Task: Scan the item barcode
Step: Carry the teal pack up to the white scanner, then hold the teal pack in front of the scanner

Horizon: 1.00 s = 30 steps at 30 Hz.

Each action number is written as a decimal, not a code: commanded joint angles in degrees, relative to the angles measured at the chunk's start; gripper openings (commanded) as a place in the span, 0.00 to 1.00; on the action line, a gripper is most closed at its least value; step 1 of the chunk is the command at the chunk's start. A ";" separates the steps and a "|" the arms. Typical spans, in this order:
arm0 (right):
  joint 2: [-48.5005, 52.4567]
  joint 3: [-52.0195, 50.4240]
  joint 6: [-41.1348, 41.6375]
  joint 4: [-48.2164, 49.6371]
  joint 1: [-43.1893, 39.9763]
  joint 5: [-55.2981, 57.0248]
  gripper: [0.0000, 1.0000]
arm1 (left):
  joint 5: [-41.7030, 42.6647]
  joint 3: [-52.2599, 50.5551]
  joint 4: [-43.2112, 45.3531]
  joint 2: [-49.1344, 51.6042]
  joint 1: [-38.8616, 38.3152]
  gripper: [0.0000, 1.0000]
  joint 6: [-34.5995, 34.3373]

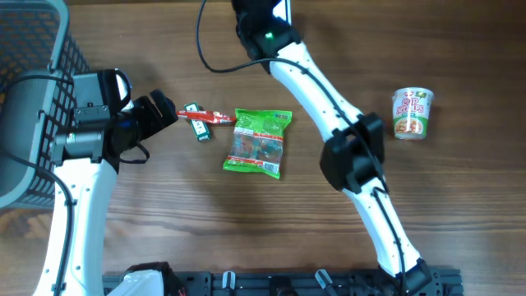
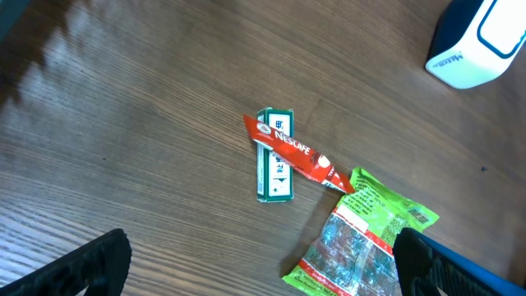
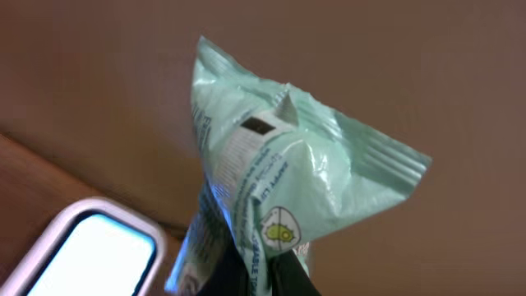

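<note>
In the right wrist view, my right gripper (image 3: pixel 267 278) is shut on the lower end of a pale green packet (image 3: pixel 279 164). The packet stands up from the fingers, with printed text and a small dark mark on the side facing the camera. The white, blue-sided scanner (image 3: pixel 82 251) lies just below and left of it, and it also shows at the top right of the left wrist view (image 2: pixel 477 37). In the overhead view the right arm (image 1: pixel 271 41) runs off the top edge, so the packet is hidden there. My left gripper (image 1: pixel 160 115) hangs open and empty over the table.
A red Nescafe stick (image 1: pixel 205 116) lies across a small green box (image 1: pixel 197 127), beside a green snack bag (image 1: pixel 260 142). A cup of noodles (image 1: pixel 411 113) stands at the right. A dark wire basket (image 1: pixel 33 82) fills the far left.
</note>
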 commanded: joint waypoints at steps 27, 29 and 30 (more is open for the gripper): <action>12.92 0.72 -8.13 3.61 1.20 0.13 0.04 | 0.46 -0.07 0.13 0.22 -0.20 1.00 0.50; 12.92 0.72 -8.09 2.03 1.75 0.33 0.04 | 0.46 -0.07 0.13 0.22 -0.20 1.00 0.50; 12.92 0.72 -7.91 1.84 2.01 0.39 0.04 | 0.46 -0.07 0.13 0.22 -0.20 1.00 0.50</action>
